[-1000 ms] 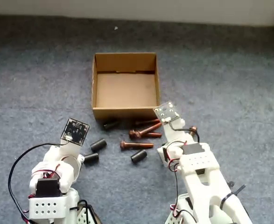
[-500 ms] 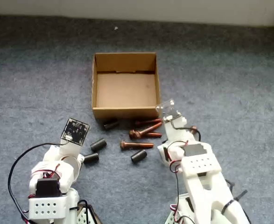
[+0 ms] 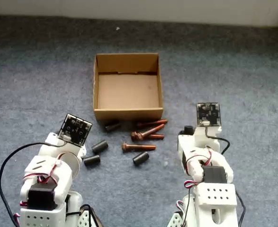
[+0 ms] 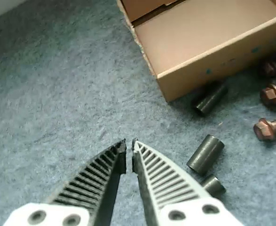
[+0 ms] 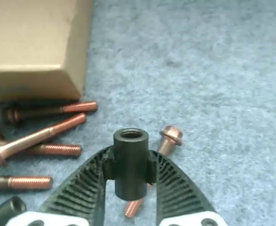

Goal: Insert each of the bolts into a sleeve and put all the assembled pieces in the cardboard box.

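Note:
My right gripper (image 5: 130, 154) is shut on an upright black sleeve (image 5: 130, 162), held above the carpet; a copper bolt (image 5: 170, 135) lies under it. In the high view that sleeve (image 3: 188, 129) is right of the bolt pile. Several copper bolts (image 3: 147, 132) lie in front of the cardboard box (image 3: 95, 85); they also lie beside the box corner (image 5: 34, 70). My left gripper (image 4: 128, 143) is shut on nothing over bare carpet, with loose black sleeves (image 4: 206, 153) close beside it. Other sleeves (image 3: 99, 147) lie on the carpet; one sleeve (image 3: 112, 126) rests against the box front.
The box floor (image 4: 208, 28) holds nothing. One more sleeve (image 3: 140, 158) lies between the two arms, below the bolts. Grey carpet stretches to both sides, and a pale wall edge runs along the far side.
The right arm has swung right, away from the bolt pile, with the sleeve in its gripper. The left arm has shifted slightly. The loose bolts and sleeves have not moved.

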